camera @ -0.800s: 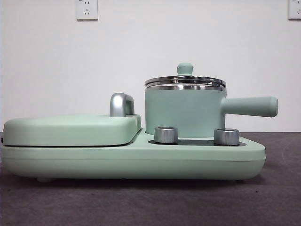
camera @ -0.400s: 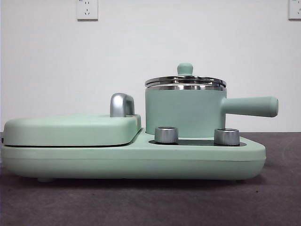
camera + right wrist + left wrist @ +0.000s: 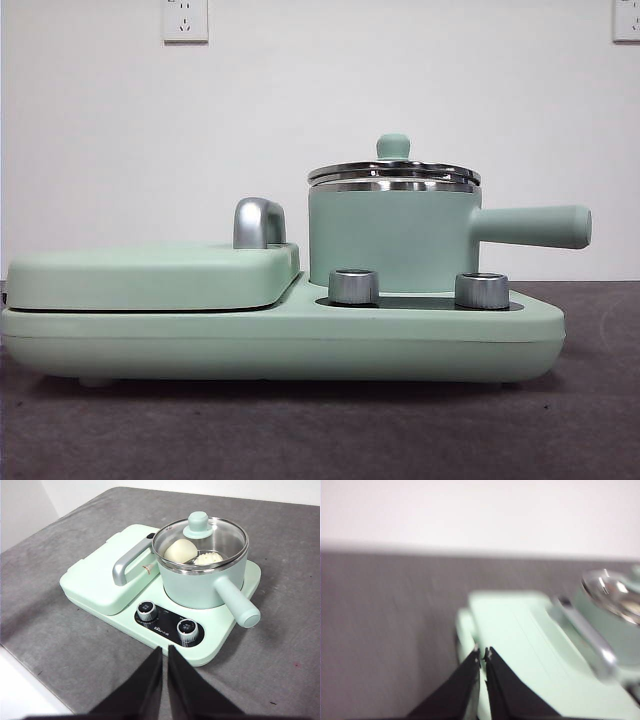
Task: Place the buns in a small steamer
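Observation:
The small steamer (image 3: pixel 392 238) (image 3: pixel 202 582), a mint-green pot with a straight side handle, stands on the right of the green cooker with its glass lid (image 3: pixel 200 539) on. Through the glass I see both buns inside: a smooth one (image 3: pixel 180 551) and a ridged one (image 3: pixel 208 559). In the left wrist view the pot's steel rim (image 3: pixel 612 592) shows, blurred. My right gripper (image 3: pixel 164 650) is shut and empty, held back high above the table in front of the cooker. My left gripper (image 3: pixel 482 654) is shut and empty above the flat griddle lid's outer end.
The flat mint-green griddle lid (image 3: pixel 150 275) (image 3: pixel 107 577) with its chrome handle (image 3: pixel 258 222) lies on the cooker's left half. Two steel knobs (image 3: pixel 353 285) (image 3: pixel 481 290) sit on the front panel. Grey cloth covers the table (image 3: pixel 45 620); a white wall stands behind.

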